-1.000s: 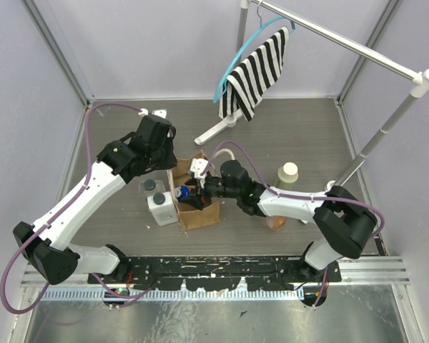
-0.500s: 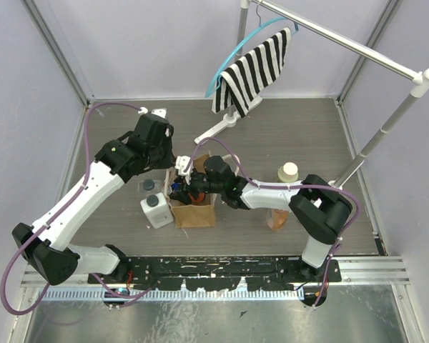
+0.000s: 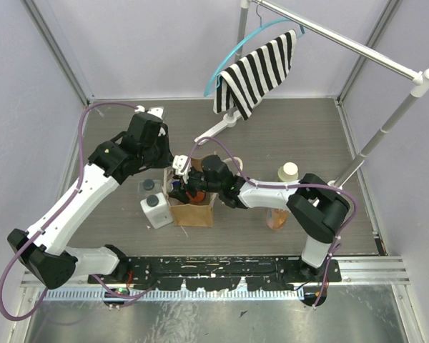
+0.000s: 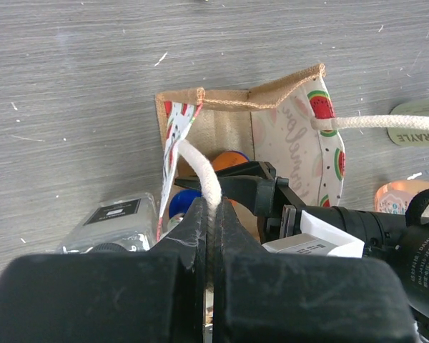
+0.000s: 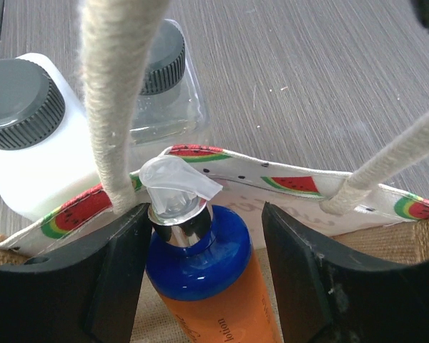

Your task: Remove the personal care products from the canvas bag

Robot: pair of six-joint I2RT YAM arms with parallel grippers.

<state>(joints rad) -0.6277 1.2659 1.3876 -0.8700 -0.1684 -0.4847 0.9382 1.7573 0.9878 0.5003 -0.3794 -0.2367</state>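
The canvas bag (image 3: 194, 214) stands upright mid-table, with a watermelon-print lining (image 4: 293, 136). My left gripper (image 3: 173, 166) (image 4: 213, 207) is shut on one cream handle (image 4: 197, 163) and holds it up. My right gripper (image 3: 181, 189) (image 5: 204, 214) reaches into the bag's mouth, open. Its fingers (image 5: 118, 279) straddle the orange bottle (image 5: 211, 300) with a blue collar and clear pump. The left finger is close to the bottle and the right one stands apart from it. A squat white bottle (image 3: 156, 210) (image 5: 28, 161), a cream bottle (image 3: 287, 175) and a pink bottle (image 3: 277, 219) stand outside the bag.
A clear bottle with a dark cap (image 3: 149, 188) (image 5: 164, 82) stands just left of the bag, behind the white one. A striped cloth (image 3: 259, 70) hangs on a blue hanger from a white rail, whose foot (image 3: 218, 128) rests behind the bag.
My right gripper has moved left and deeper into the bag, around the orange bottle. The left gripper has stayed almost still with the handle. The striped cloth has swung a little.
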